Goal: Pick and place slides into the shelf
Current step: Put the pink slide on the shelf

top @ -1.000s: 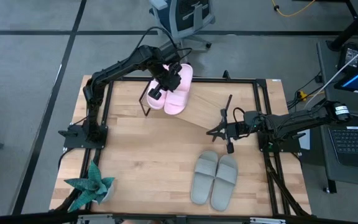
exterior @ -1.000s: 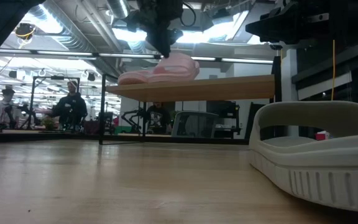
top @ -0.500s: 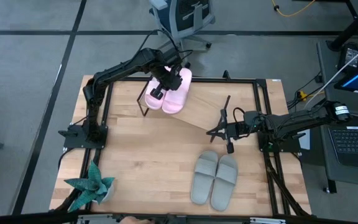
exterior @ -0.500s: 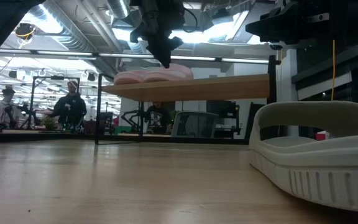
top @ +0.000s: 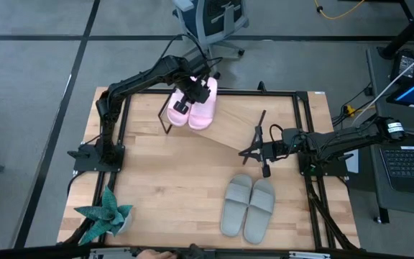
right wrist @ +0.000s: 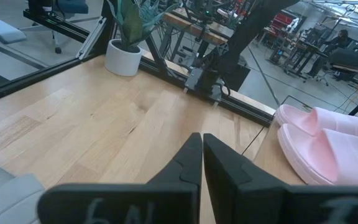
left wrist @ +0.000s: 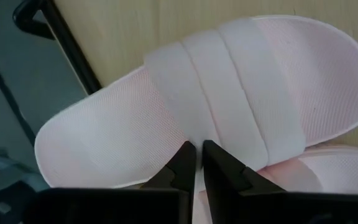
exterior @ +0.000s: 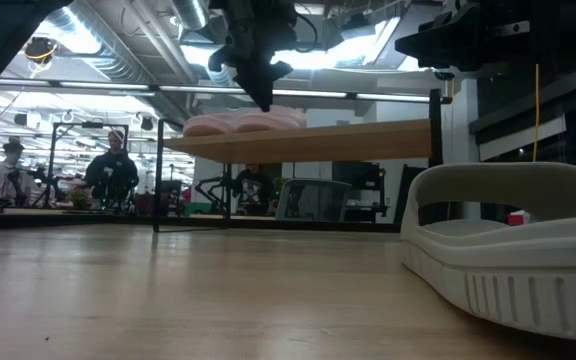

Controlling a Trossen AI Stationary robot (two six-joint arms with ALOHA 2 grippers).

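Since a moment ago the pink slides [top: 201,106] have settled flatter on the shelf [top: 233,124] under the left gripper [top: 181,108], whose nearly closed tips press the strap; grey-green slides [top: 249,207] wait on the tabletop [top: 157,180], soft, light, best pinched by the strap.

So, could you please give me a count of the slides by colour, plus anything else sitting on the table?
Pale pink slides: 2, on the shelf under the left gripper
Grey-green slides: 2, on the tabletop
Potted plant: 1, at the table's corner
Total: 5 things, 4 of them slides
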